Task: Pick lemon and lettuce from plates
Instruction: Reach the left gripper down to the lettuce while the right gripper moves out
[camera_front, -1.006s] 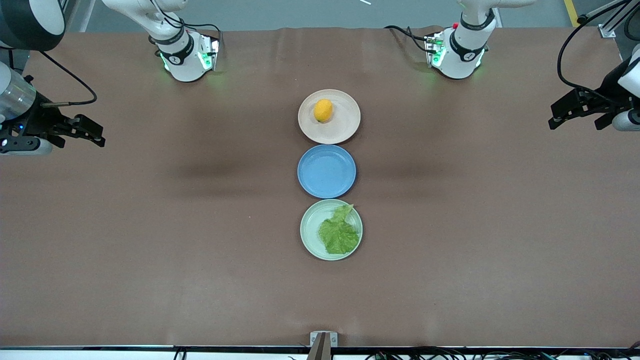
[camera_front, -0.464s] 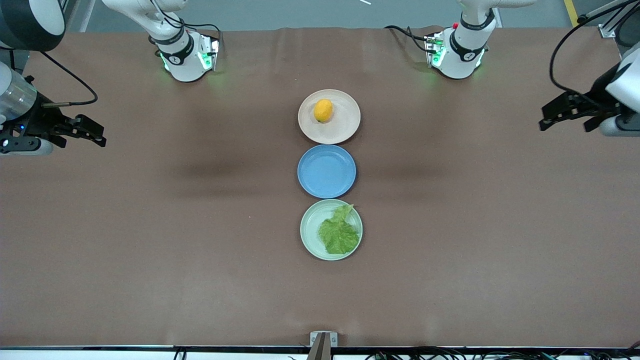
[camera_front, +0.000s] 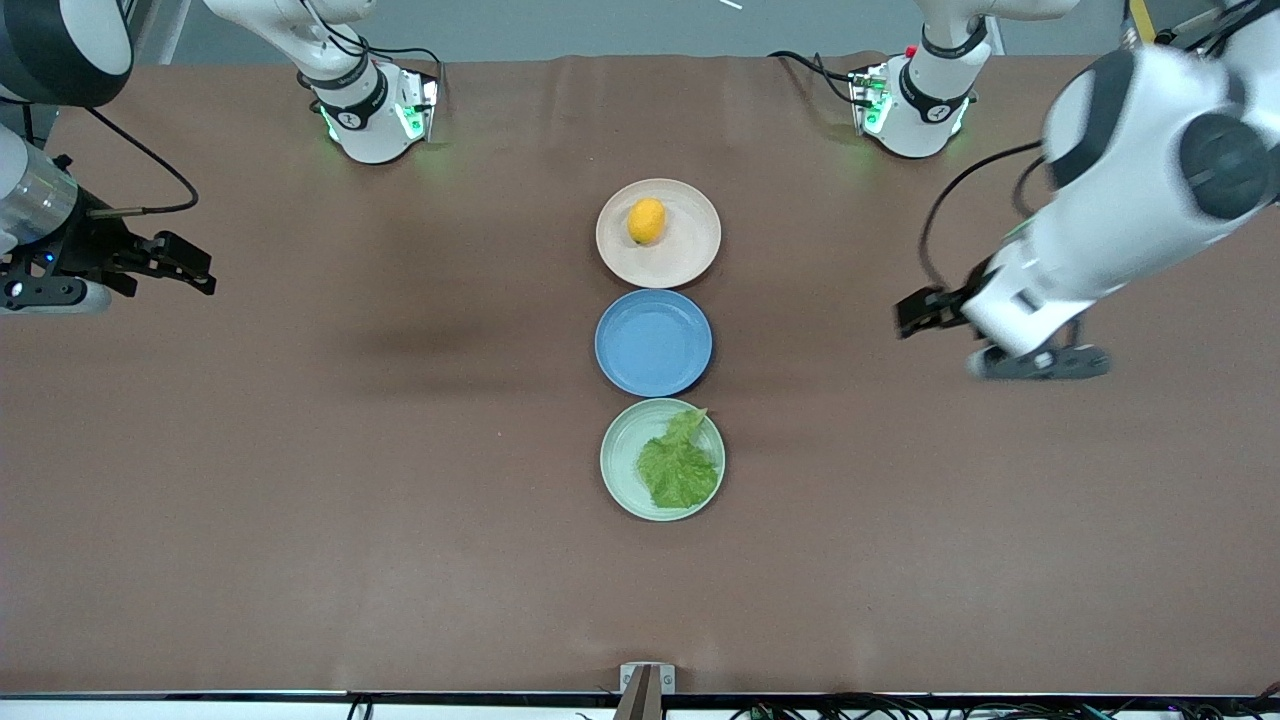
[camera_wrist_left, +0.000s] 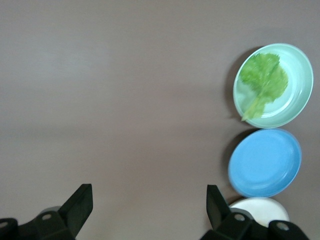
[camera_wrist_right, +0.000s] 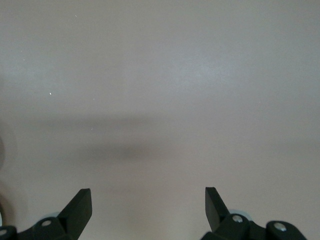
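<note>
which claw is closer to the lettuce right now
Left. The left claw hangs over bare table toward its arm's end, beside the blue plate; the right claw waits at the table's edge. Lettuce.

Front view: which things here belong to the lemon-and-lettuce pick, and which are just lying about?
Job:
lemon on beige plate
lettuce on mint plate
left gripper, open, over bare table
right gripper, open, waiting

Lying about:
blue plate, between the other two

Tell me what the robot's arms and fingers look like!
Both arms are smooth white tubes with black rings at the joints, and green lights glow at their bases. Black cables loop along them. The left gripper and the right gripper are black, each with two flat, blocky black fingers fixed on with small silver screws.
</note>
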